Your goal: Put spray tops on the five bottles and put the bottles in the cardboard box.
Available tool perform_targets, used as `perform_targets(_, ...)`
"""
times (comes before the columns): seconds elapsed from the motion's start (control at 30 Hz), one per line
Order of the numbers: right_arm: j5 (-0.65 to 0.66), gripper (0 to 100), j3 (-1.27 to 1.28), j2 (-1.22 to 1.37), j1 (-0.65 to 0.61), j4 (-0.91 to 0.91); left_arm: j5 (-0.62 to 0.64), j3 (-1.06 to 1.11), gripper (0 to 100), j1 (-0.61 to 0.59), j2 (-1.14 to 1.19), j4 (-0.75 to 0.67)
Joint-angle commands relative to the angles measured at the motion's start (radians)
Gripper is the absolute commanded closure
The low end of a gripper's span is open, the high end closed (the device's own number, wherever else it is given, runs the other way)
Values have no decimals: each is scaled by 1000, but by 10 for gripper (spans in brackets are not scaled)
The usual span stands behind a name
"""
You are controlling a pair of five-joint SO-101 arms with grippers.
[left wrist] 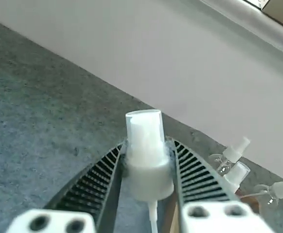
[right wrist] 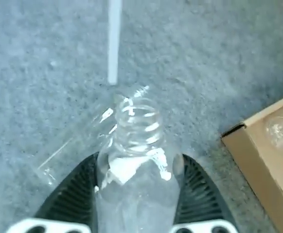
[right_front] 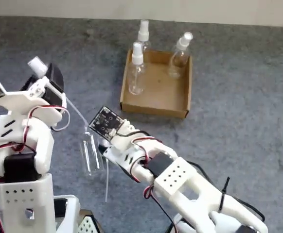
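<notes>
Assembly in progress: the left hand [left wrist: 149, 145] is clenched on a white spray top [left wrist: 145, 160]. Its ribbed fingers pinch the collar just under the nozzle cap, and the thin dip tube [right_front: 76, 110] trails back from between them. The right hand [right wrist: 140, 162] grasps a clear plastic bottle [right wrist: 136, 136] around the shoulder, the open threaded neck standing clear of its fingertips. Just beyond those fingertips a second clear bottle [right wrist: 73, 145] appears to lie on the grey tabletop [right wrist: 204, 58], though its outline is faint. The cardboard box [right_front: 156, 99], with capped bottles [right_front: 136, 73] standing in it, sits well ahead of the right hand. The held bottle is probably light, thin-walled and slick, so a moderate squeeze at the shoulder should steady the neck without buckling it. The spray top looks rigid, and its tube looks bendy.
</notes>
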Motion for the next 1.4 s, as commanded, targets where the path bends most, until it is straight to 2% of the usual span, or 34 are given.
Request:
perform_targets(0.0, -11, 995, -4, -119, -8, -18, 5, 25, 996, 31, -12, -51)
perform_targets(0.23, -11, 995, 70, -171, -7, -18, 3, 35, 996, 124, -12, -54)
perform_targets(0.43, -11, 995, 76, -171, -7, -18, 2, -65, 996, 77, -12, -51)
perform_targets(0.67, -11, 995, 76, -177, -7, -18, 3, -73, 996, 99, -12, -35)
perform_targets(0.8, -11, 995, 76, -180, -5, -18, 3, -24, 996, 153, -12, 15)
perform_targets(1.13, -12, 995, 68, -180, 1, -21, 3, 180, 996, 254, -12, 17)
perform_targets(1.37, -12, 995, 73, -182, 38, -18, 3, 200, 996, 288, -13, 26)
